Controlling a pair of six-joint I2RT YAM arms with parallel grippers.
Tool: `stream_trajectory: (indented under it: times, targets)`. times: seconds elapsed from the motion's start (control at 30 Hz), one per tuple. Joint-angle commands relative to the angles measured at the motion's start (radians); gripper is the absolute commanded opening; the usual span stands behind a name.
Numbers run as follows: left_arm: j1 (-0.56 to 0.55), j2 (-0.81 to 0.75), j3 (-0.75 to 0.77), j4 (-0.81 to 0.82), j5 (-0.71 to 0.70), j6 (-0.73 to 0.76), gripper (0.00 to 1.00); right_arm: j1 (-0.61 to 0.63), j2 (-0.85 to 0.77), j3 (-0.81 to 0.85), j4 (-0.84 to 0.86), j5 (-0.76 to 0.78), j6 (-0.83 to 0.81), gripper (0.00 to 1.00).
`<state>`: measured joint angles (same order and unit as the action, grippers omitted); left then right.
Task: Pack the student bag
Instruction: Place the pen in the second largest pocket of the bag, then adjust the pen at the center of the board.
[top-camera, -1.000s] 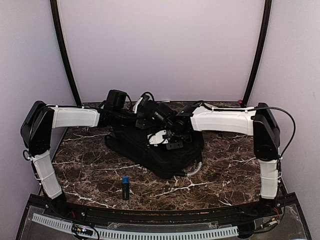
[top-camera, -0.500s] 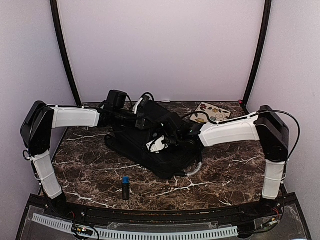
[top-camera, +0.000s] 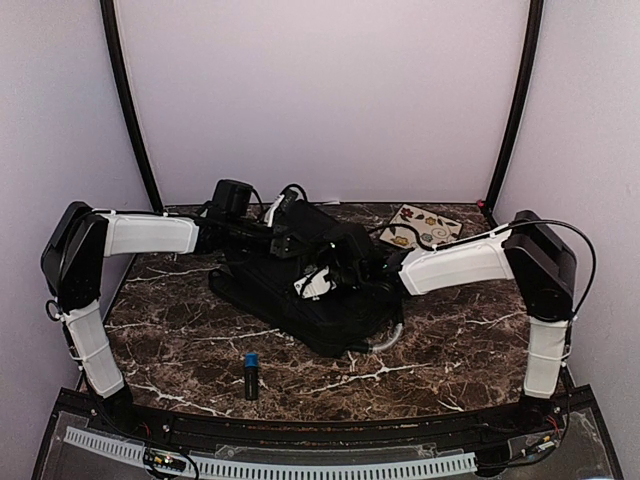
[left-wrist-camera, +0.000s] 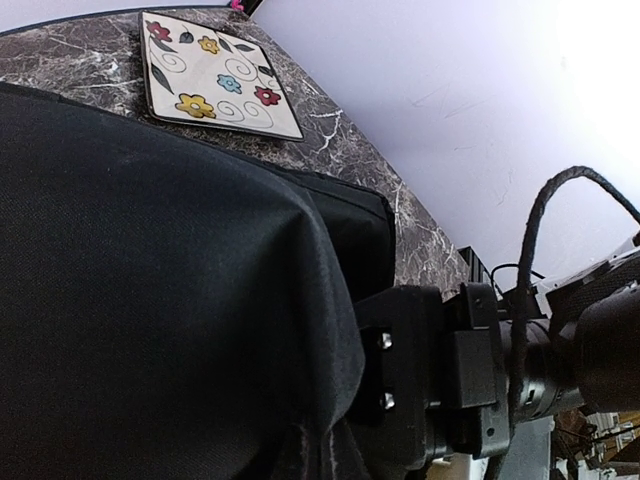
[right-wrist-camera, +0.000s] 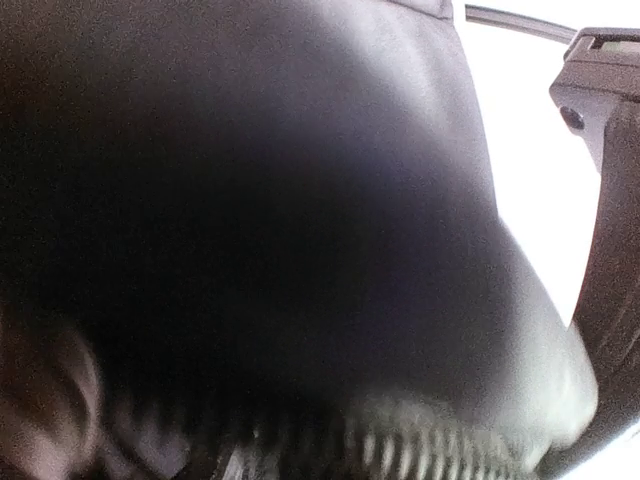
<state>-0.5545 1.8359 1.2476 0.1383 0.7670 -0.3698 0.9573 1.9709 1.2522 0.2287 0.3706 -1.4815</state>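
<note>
The student bag (top-camera: 300, 310) is a big black soft backpack lying across the middle of the marble table. My left gripper (top-camera: 283, 240) is at its far upper edge, shut with bunched bag fabric (left-wrist-camera: 150, 280) pinched against its black finger (left-wrist-camera: 410, 370). My right gripper (top-camera: 338, 275) is low over the bag's top, next to a small white thing (top-camera: 315, 284). The right wrist view is filled by blurred black fabric (right-wrist-camera: 250, 200) with zipper teeth (right-wrist-camera: 440, 445) along the bottom and one finger (right-wrist-camera: 610, 220) at the right edge. How its jaws stand is not shown.
A flowered plate (top-camera: 420, 226) lies flat at the back right, also seen in the left wrist view (left-wrist-camera: 215, 75). A black marker with a blue cap (top-camera: 250, 375) lies near the front edge. Lilac walls close in the table on three sides.
The right arm has turned and reached left into the bag, uncovering the flowered plate behind it. The left arm and the bag have stayed put.
</note>
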Motion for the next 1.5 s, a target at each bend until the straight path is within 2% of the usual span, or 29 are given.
stream_trajectory:
  times: [0.0, 0.07, 0.17, 0.4, 0.57, 0.77, 0.97, 1.17, 1.3, 1.47]
  targets:
    - [-0.006, -0.055, 0.021, 0.044, 0.066, 0.010, 0.00, -0.009, -0.083, 0.086, -0.311, -0.017, 0.150, 0.40]
    - [-0.006, -0.055, 0.022, 0.040, 0.064, 0.015, 0.00, -0.009, -0.102, 0.159, -0.516, -0.072, 0.255, 0.40]
    - [-0.005, -0.054, 0.022, 0.035, 0.061, 0.020, 0.00, -0.009, -0.133, 0.205, -0.709, -0.163, 0.358, 0.40]
    - [-0.005, -0.046, 0.023, 0.032, 0.057, 0.025, 0.00, -0.009, -0.211, 0.197, -0.913, -0.286, 0.516, 0.40]
    - [-0.005, -0.041, 0.026, 0.030, 0.059, 0.022, 0.00, 0.028, -0.230, 0.287, -1.076, -0.508, 0.684, 0.38]
    - [-0.007, -0.040, 0.025, 0.032, 0.061, 0.018, 0.00, 0.138, -0.209, 0.384, -1.090, -0.627, 0.817, 0.36]
    - [-0.007, -0.045, 0.026, 0.033, 0.062, 0.015, 0.00, 0.217, -0.077, 0.408, -0.959, -0.688, 1.039, 0.35]
    - [-0.006, -0.053, 0.029, 0.026, 0.061, 0.018, 0.00, 0.342, 0.121, 0.566, -0.928, -0.524, 1.124, 0.38]
    - [-0.006, -0.059, 0.028, 0.027, 0.062, 0.016, 0.00, 0.358, 0.253, 0.709, -0.915, -0.470, 1.237, 0.44]
    - [-0.007, -0.060, 0.030, 0.021, 0.060, 0.017, 0.00, 0.382, 0.421, 0.890, -0.959, -0.351, 1.298, 0.49]
